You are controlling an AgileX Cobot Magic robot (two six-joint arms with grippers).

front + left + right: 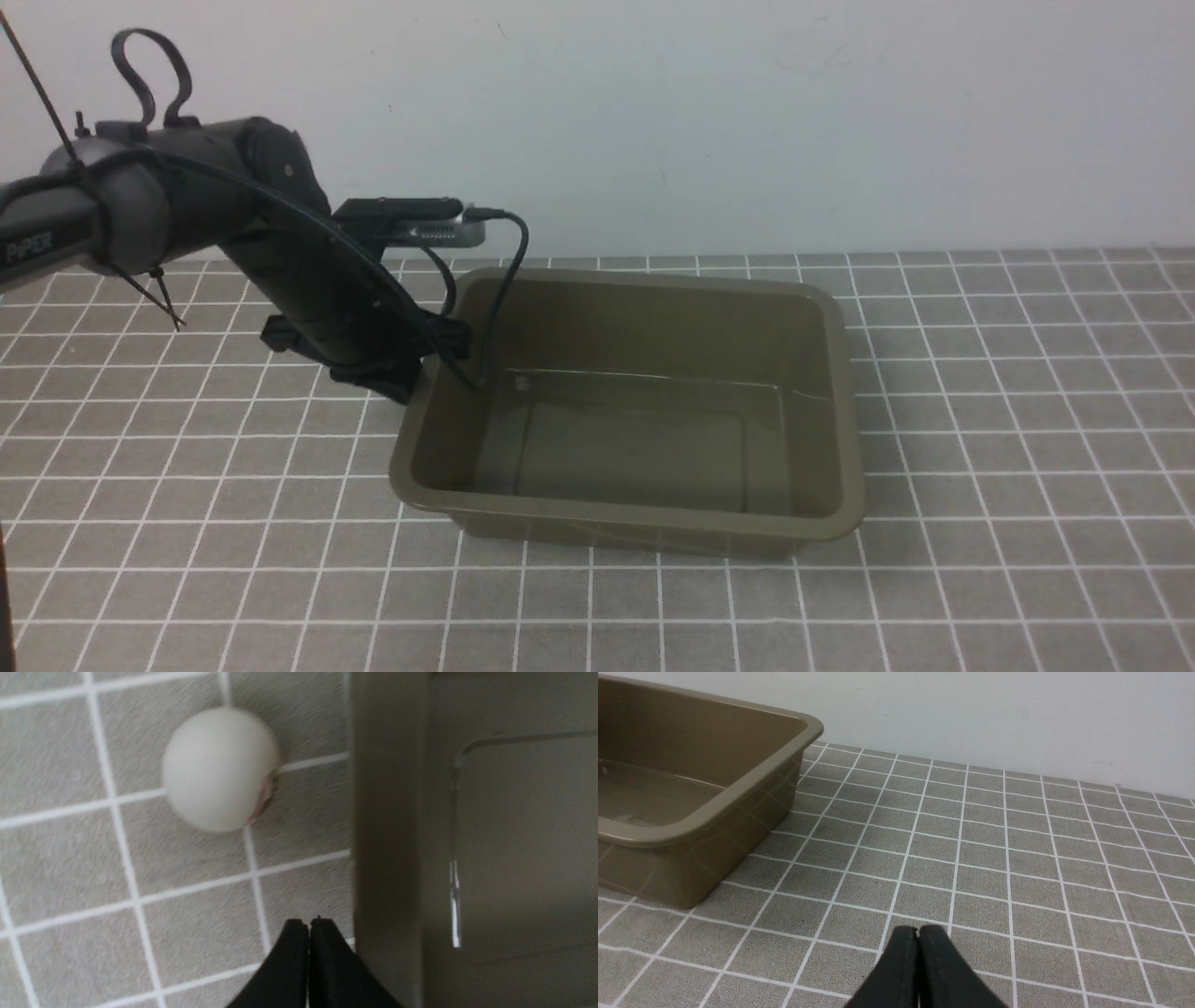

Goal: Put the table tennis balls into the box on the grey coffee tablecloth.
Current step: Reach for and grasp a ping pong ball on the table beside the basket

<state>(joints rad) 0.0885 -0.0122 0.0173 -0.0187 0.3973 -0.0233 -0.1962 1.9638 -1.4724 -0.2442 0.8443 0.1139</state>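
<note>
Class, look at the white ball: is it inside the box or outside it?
Outside. In the left wrist view the table tennis ball lies on the grey coffee tablecloth, beside the box, not within its walls.

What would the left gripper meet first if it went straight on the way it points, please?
Probably the tablecloth, in the gap between the ball and the box; depth is unclear.

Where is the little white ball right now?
The ball shows only in the left wrist view: it lies on the grid cloth, just outside the left wall of the box and not touching it, ahead of the shut left claw.
</note>
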